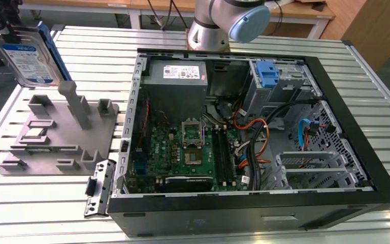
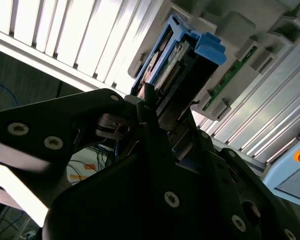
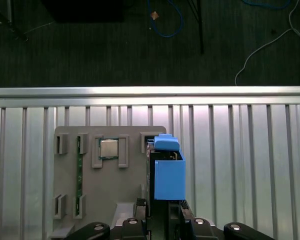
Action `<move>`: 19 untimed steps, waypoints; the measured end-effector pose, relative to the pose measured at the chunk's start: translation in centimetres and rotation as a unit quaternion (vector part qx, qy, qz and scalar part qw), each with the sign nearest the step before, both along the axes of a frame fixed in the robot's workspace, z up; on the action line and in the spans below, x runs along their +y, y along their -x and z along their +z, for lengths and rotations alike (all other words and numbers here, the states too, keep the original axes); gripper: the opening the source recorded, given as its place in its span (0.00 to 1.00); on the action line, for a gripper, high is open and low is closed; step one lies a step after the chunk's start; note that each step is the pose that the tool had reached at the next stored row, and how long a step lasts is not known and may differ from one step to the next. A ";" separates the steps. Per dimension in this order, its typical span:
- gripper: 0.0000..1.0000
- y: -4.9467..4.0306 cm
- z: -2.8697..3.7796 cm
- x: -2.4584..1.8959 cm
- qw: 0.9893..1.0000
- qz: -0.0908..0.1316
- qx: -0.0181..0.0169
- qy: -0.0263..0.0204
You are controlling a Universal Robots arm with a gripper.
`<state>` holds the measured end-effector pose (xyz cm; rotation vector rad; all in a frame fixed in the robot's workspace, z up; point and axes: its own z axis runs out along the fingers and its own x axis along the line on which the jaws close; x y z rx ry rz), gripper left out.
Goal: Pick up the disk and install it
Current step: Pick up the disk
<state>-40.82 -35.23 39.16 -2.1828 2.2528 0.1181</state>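
The disk, silver with a blue-and-white label and blue rails, hangs upright at the exterior view's far left, above the grey fixture. My gripper is shut on its upper edge. The first wrist view looks down the disk's blue rail from between the fingers, with the fixture underneath. In the second wrist view the disk sticks out past the dark fingers.
The open computer case lies to the exterior view's right, with a blue latch at its drive bay and a grey power supply. A black bracket lies beside the case. The fixture holds a chip and a memory stick.
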 end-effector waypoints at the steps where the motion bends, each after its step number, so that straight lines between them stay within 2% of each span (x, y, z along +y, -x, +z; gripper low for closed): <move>1: 0.35 0.00 0.04 0.00 1.000 0.000 0.000 0.000; 8: 0.35 0.00 0.64 0.00 1.000 0.000 0.000 0.000; 16: 0.35 0.00 1.83 0.00 1.000 0.000 0.000 0.000; 19: 0.35 0.00 2.09 0.00 1.000 0.000 0.000 0.000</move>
